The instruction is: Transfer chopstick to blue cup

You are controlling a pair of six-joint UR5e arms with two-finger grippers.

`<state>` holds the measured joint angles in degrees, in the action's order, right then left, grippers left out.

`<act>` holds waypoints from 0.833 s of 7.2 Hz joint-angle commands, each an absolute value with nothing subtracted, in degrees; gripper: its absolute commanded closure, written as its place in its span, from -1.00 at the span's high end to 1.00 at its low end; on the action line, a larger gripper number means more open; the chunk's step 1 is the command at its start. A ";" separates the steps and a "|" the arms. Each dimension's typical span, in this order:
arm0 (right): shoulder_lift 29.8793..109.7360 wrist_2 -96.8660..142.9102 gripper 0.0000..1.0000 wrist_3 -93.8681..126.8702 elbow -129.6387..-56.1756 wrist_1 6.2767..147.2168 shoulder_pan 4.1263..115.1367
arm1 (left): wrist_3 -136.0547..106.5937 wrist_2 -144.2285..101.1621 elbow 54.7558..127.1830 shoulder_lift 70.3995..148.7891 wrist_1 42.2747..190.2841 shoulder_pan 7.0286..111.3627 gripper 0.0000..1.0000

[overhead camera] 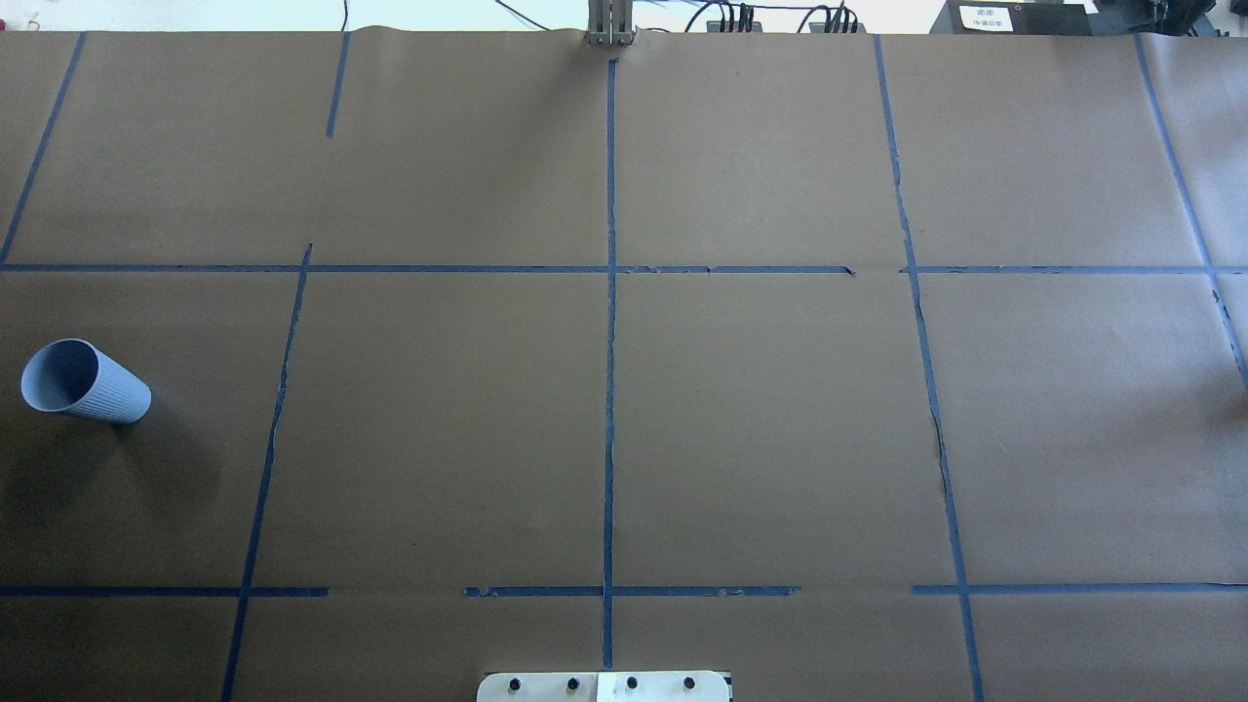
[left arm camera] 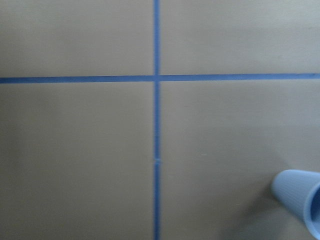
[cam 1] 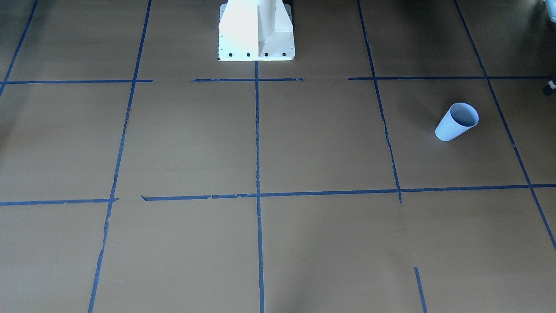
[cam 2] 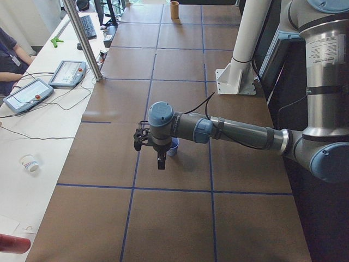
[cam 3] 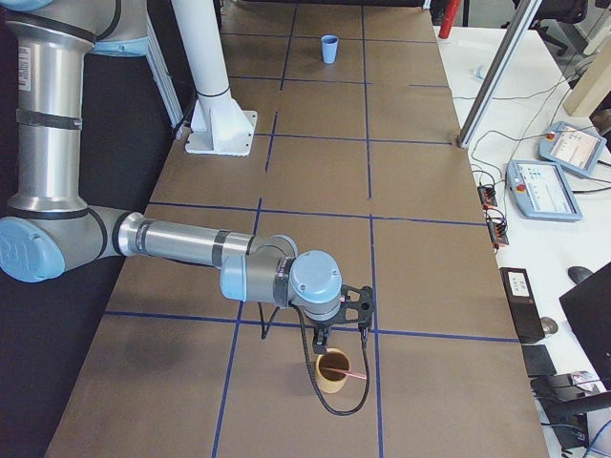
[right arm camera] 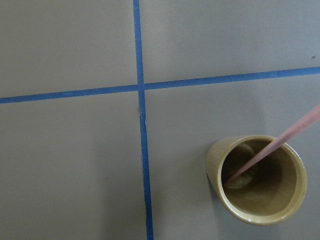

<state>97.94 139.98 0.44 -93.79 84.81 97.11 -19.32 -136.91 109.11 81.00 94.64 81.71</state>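
Observation:
The blue cup (overhead camera: pixel 86 382) stands upright near the table's left end; it also shows in the front view (cam 1: pixel 457 121) and at the left wrist view's lower right corner (left arm camera: pixel 300 200). A pinkish chopstick (right arm camera: pixel 280 142) leans inside a tan cup (right arm camera: pixel 257 180) at the table's right end, its tip sticking out over the rim (cam 3: pixel 358 376). My left gripper (cam 2: pixel 161 164) hangs just beside the blue cup (cam 2: pixel 174 147), which it partly hides. My right gripper (cam 3: pixel 322 341) hangs just above the tan cup (cam 3: pixel 333 372). I cannot tell whether either gripper is open or shut.
The white robot pedestal (cam 1: pixel 256 32) stands at the table's middle near edge. Blue tape lines cross the brown table. A metal post (cam 2: pixel 84 41) and teach pendants (cam 2: pixel 27 93) stand on the operators' side table, where a person sits.

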 commanded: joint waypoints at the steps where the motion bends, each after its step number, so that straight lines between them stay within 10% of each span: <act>1: 98.44 139.92 1.00 0.44 -94.57 84.81 97.12 | -36.57 -136.24 109.52 77.88 108.83 72.12 1.00; 6: 98.52 139.92 1.00 0.44 -94.40 84.81 97.12 | -42.01 -131.92 104.95 78.65 115.05 64.26 1.00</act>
